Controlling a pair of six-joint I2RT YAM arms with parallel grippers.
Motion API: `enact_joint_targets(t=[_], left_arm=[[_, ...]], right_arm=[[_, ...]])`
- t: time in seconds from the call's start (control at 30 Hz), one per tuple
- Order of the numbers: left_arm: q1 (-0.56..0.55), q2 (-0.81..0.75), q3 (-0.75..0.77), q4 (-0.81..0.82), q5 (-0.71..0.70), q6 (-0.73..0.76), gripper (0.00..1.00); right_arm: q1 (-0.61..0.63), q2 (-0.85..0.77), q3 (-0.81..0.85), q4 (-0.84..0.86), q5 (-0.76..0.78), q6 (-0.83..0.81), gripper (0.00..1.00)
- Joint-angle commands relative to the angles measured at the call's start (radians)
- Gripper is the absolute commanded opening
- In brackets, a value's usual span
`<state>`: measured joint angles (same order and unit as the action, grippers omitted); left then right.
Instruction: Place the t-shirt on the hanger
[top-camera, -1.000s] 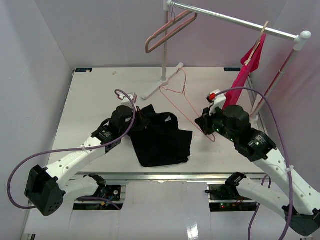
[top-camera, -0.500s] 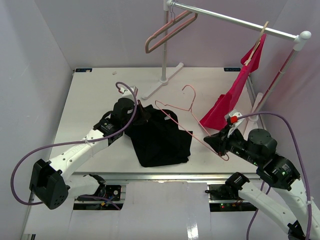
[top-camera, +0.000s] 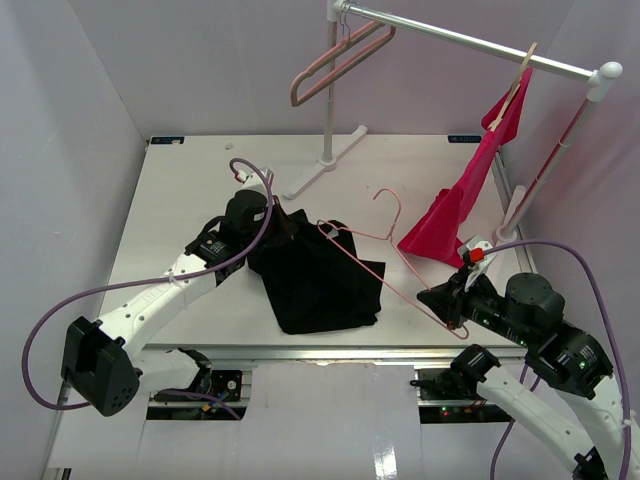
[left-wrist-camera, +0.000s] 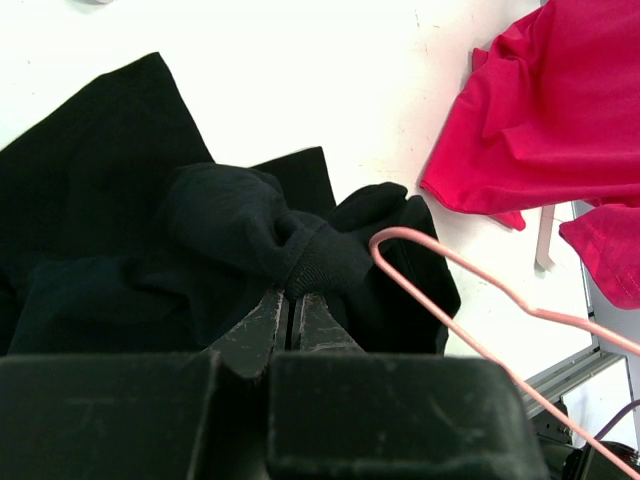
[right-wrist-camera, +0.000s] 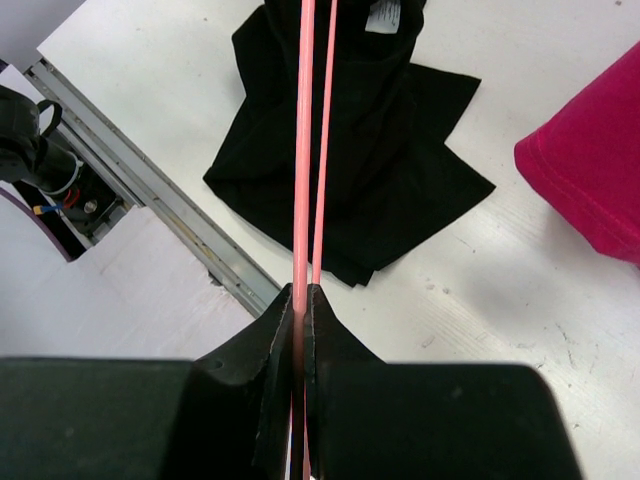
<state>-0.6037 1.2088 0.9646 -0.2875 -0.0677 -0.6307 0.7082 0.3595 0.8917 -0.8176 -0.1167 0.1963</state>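
Limp, light black t-shirt (left-wrist-camera: 100, 200), bunched fold pinched in closed left gripper (left-wrist-camera: 291, 312). Thin, springy wire hanger (right-wrist-camera: 305, 150) clamped in closed right gripper (right-wrist-camera: 303, 300). Collar edge probably best hold.

Across from me there's a clothes rack (top-camera: 470, 42), a metal rail on a white stand. A chunky dusty-pink hanger hangs near its left end. Over on my right a wooden hanger (top-camera: 515, 85) carries a red shirt (top-camera: 465, 200), hem slumped onto the white table (top-camera: 190, 190).
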Motion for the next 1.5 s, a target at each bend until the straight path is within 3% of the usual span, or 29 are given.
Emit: enact_joint_targets(t=[0.0,0.37,0.57,0.8,0.97,1.13,1.27,1.47], left_arm=[[0.008,-0.005,0.045,-0.003,-0.002,0.010,0.00],[0.009,-0.041,0.023,0.033,0.067,0.012,0.00],[0.009,-0.116,-0.005,0.144,0.249,-0.034,0.00],[0.009,-0.169,-0.002,0.174,0.361,-0.060,0.00],[0.009,-0.206,0.056,0.079,0.290,-0.002,0.00],[0.009,-0.218,0.092,-0.086,0.142,0.052,0.00],[0.009,-0.224,0.081,-0.124,0.040,0.087,0.00],[0.009,-0.227,0.081,-0.077,0.156,0.150,0.00]], right_arm=[[0.002,-0.005,0.033,0.000,-0.025,0.010,0.08],[0.001,0.023,-0.036,0.103,-0.077,0.046,0.08],[0.002,0.134,-0.165,0.458,-0.182,0.127,0.08],[0.004,0.248,-0.172,0.716,-0.167,0.154,0.08],[0.002,0.304,-0.123,0.643,-0.174,0.172,0.08],[0.002,0.232,-0.120,0.447,-0.093,0.124,0.08],[0.002,0.174,-0.103,0.321,-0.125,0.082,0.08],[0.002,0.168,-0.070,0.277,-0.233,0.067,0.08]])
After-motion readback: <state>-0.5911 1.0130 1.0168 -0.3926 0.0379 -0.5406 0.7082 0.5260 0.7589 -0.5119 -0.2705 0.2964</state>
